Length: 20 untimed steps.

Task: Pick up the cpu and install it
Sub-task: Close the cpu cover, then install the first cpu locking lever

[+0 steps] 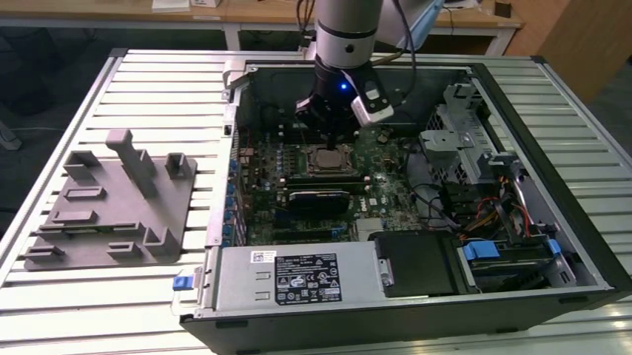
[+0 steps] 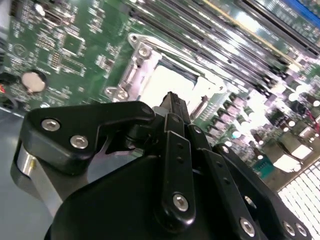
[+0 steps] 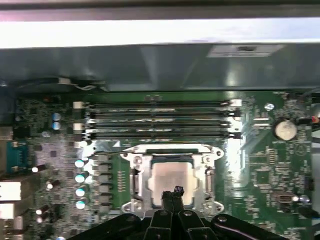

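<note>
The cpu [image 3: 169, 178] is a silvery square lying flat inside the metal socket frame [image 3: 134, 176] of the green motherboard [image 3: 260, 170]. In the exterior view the cpu [image 1: 326, 160] sits just below the arm's black tool head. My gripper [image 3: 175, 193] hangs directly over the near part of the chip, its two black fingers pressed together with nothing between them. In the second wrist view the gripper [image 2: 173, 100] points down at the bright cpu [image 2: 170, 83] in its frame. I cannot tell whether the tips touch the chip.
The motherboard lies in an open computer case [image 1: 553, 148] on a slatted table. Memory slots [image 3: 160, 120] run beside the socket. A grey fixture tray [image 1: 109, 211] with upright posts stands at the exterior view's left. A power supply [image 1: 296, 277] and drive cage [image 1: 464, 140] crowd the case.
</note>
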Tool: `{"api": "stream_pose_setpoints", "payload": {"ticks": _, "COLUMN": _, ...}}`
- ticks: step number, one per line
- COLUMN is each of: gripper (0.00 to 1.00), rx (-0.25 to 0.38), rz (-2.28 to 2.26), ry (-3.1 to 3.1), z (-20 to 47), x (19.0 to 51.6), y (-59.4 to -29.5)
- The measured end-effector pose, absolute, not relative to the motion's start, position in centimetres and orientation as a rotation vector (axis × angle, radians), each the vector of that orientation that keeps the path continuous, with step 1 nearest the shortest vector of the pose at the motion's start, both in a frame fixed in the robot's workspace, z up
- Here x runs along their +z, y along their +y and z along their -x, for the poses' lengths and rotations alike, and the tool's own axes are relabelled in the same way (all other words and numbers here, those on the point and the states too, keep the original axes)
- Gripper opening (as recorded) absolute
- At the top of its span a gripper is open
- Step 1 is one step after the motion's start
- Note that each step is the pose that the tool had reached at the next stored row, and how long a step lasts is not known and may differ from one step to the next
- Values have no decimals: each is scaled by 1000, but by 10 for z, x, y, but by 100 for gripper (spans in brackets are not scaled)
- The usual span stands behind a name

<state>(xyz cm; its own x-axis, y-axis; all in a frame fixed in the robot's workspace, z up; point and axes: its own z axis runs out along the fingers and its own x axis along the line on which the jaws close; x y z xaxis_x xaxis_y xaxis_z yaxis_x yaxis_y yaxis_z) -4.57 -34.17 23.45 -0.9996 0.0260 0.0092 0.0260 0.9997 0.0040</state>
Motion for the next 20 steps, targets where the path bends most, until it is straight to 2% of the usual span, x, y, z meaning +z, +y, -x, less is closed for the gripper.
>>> {"api": "stream_pose_setpoints", "payload": {"ticks": 20, "gripper": 11, "rx": -15, "rz": 41, "ry": -3132, "z": 38, "x": 251, "y": -342}}
